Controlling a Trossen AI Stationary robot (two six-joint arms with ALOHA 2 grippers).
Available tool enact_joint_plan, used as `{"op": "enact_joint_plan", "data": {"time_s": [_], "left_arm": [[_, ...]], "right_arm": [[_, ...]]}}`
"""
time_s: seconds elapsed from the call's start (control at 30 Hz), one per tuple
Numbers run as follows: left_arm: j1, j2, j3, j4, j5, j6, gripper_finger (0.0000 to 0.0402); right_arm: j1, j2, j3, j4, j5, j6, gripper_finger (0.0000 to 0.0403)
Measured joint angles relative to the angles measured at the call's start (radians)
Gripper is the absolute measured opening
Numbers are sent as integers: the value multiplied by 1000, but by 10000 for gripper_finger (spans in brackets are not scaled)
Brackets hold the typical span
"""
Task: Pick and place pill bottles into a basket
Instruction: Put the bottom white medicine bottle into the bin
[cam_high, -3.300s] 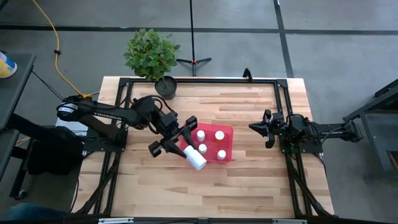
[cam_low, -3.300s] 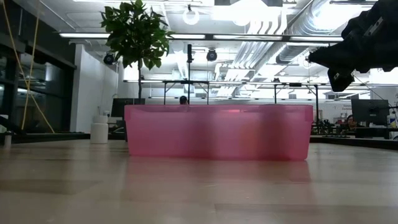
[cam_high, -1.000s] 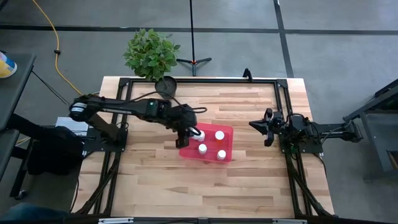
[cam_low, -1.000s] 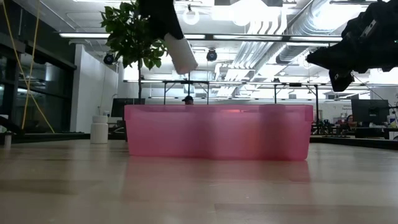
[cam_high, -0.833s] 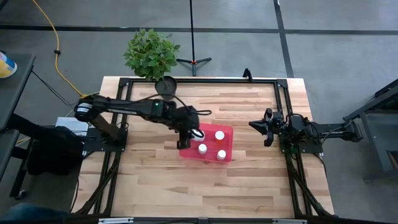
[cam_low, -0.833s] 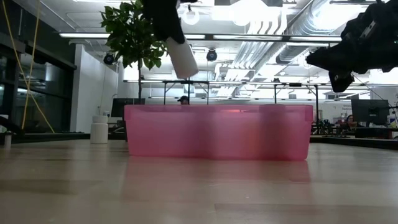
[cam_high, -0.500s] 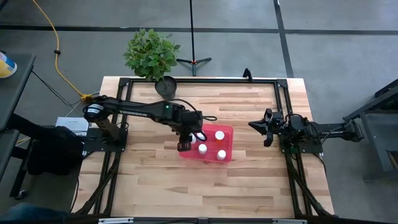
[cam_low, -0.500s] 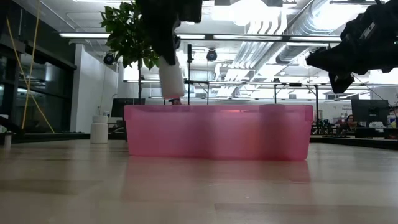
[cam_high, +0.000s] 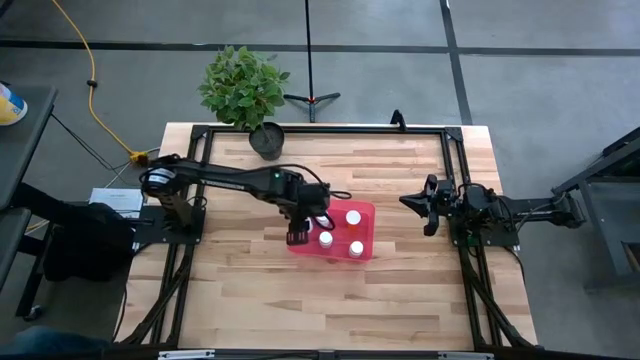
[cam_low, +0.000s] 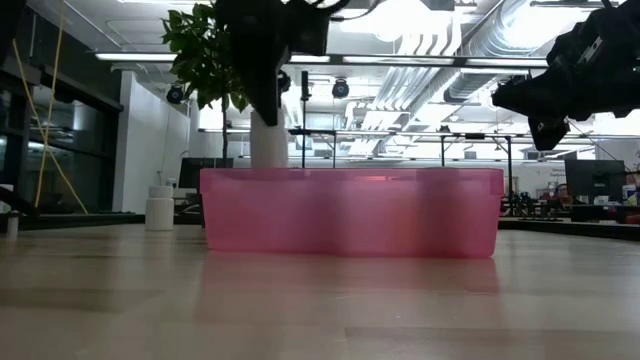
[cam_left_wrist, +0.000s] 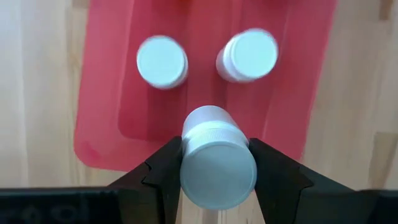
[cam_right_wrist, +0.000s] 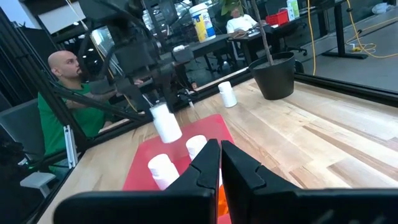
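Observation:
The red-pink basket (cam_high: 340, 233) lies mid-table, and its wall shows in the low view (cam_low: 350, 212). Four white-capped pill bottles (cam_high: 352, 216) stand in it; two show in the left wrist view (cam_left_wrist: 161, 60). My left gripper (cam_high: 297, 234) is over the basket's left end, shut on a white pill bottle (cam_left_wrist: 217, 171). That bottle also shows in the low view (cam_low: 268, 140). One more white bottle (cam_low: 160, 212) stands on the table near the pot. My right gripper (cam_high: 427, 208) is shut and empty at the table's right side. My left gripper pinches the white bottle's capped upper end (cam_left_wrist: 189, 146) between its two fingers (cam_left_wrist: 163, 169), one on each side. The fingers come from above, pointing down. The bottle hangs upright below them. Its lower end is behind the basket's wall, so whether it rests on the floor cannot be told.
A dark pot with a green plant (cam_high: 266, 140) stands at the table's far edge. Black frame rails (cam_high: 320, 130) run round the table. A person in a green shirt (cam_right_wrist: 56, 93) sits beyond the table's left side. Bare wood lies in front of the basket.
My left gripper has gone down and a little toward the table's far edge over the basket's left end, still shut on the white bottle. The bottle has turned from tilted to upright, and its lower end has sunk behind the basket's wall.

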Motion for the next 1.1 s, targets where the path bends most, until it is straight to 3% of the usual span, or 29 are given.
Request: {"op": "enact_joint_plan", "data": {"time_s": [0.43,1.1], "left_arm": [[0,78,-1,7,1,0,195],[0,79,-17,58,9,0,195]], "right_arm": [[0,0,0,0,0,0,7],[0,0,0,0,0,0,7]]}}
